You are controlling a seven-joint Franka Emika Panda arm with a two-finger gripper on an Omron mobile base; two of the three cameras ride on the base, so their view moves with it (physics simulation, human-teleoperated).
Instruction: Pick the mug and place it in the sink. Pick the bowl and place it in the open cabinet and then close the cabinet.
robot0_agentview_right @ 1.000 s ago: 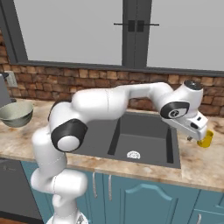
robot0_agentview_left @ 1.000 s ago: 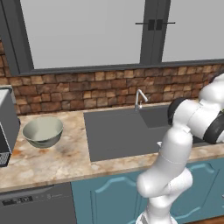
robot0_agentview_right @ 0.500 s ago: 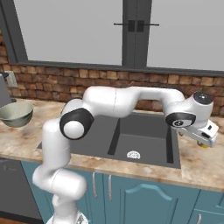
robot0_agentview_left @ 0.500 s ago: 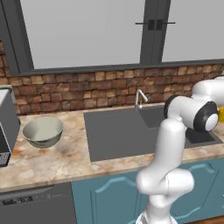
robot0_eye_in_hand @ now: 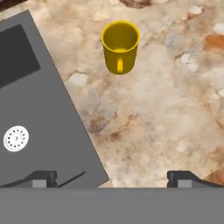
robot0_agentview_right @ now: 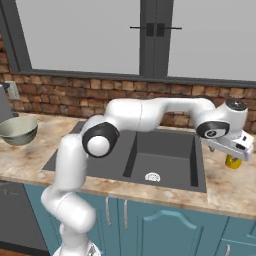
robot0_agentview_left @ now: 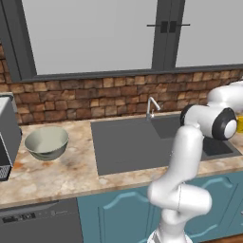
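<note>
Overhead arrangement at the right end of the sink counter. The gripper (robot0_eye_in_hand: 112, 177) hangs above the beige marbled counter (robot0_eye_in_hand: 166, 109) with its two dark fingertips (robot0_eye_in_hand: 43, 178) standing wide apart and nothing between them. The yellow mug (robot0_eye_in_hand: 120, 46) stands upright on the stone, its open mouth facing the hand camera and its handle turned toward the bottom of the hand view. It lies well ahead of the fingertips, near the top of that view and roughly on the midline between them, touching neither. The sink (robot0_eye_in_hand: 30, 109) occupies the left part of the hand view, its small white round drain (robot0_eye_in_hand: 16, 138) visible on the dark floor; the mug sits on the counter near the basin's edge but apart from it. In the right base view the gripper (robot0_agentview_right: 235, 150) is extended past the right rim of the sink (robot0_agentview_right: 165, 155), with the mug (robot0_agentview_right: 232, 161) partly hidden just behind and below it. The bowl (robot0_agentview_left: 46, 142) rests on the counter to the left of the sink (robot0_agentview_left: 133, 142), well apart from the arm.
</note>
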